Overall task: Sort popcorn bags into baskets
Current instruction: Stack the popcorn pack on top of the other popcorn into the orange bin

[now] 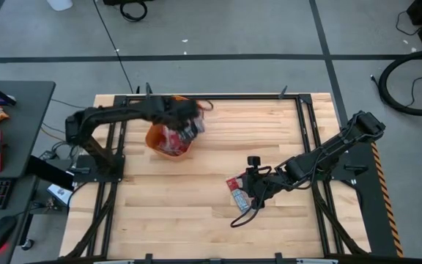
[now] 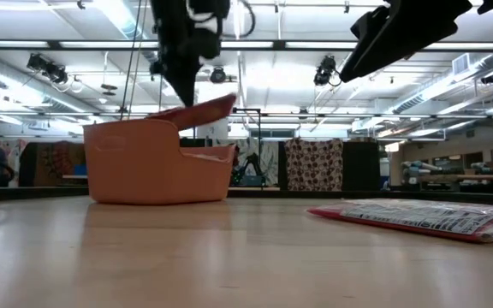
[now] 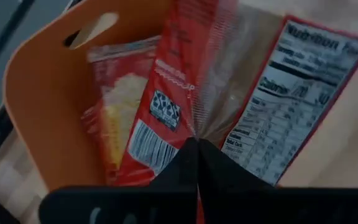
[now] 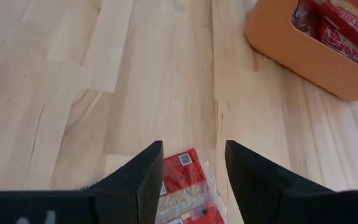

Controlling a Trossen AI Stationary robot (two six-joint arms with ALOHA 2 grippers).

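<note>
High view: left gripper (image 1: 189,117) over the orange basket (image 1: 154,139) at the table's (image 1: 196,213) back-left part, fingers pressed together on a popcorn bag (image 1: 194,126) hanging over the basket's rim toward table centre. Left wrist view: same held bag (image 3: 229,93) pinched at its edge betw. the dark fingertips (image 3: 194,165), nutrition panel facing cam, above the basket (image 3: 30,112); another bag (image 3: 114,118) w/ yellowish popcorn pic lying inside against the wall. Low view: held bag (image 2: 197,109) tilted, jutting up over the basket (image 2: 157,162) top, gripper (image 2: 182,85) right above it. Right gripper (image 1: 251,196) well apart from basket, at table's right-centre, hovering over a lone bag (image 1: 237,192) lying flat on the wood. Right wrist view: fingers part open, bag (image 4: 185,190) betw. them on the table, not touched as far as visible; basket (image 4: 291,46) farther off w/ red bags (image 4: 340,31) inside. Low view: flat bag (image 2: 418,218) on the table at right, right arm (image 2: 400,30) overhead.
</note>
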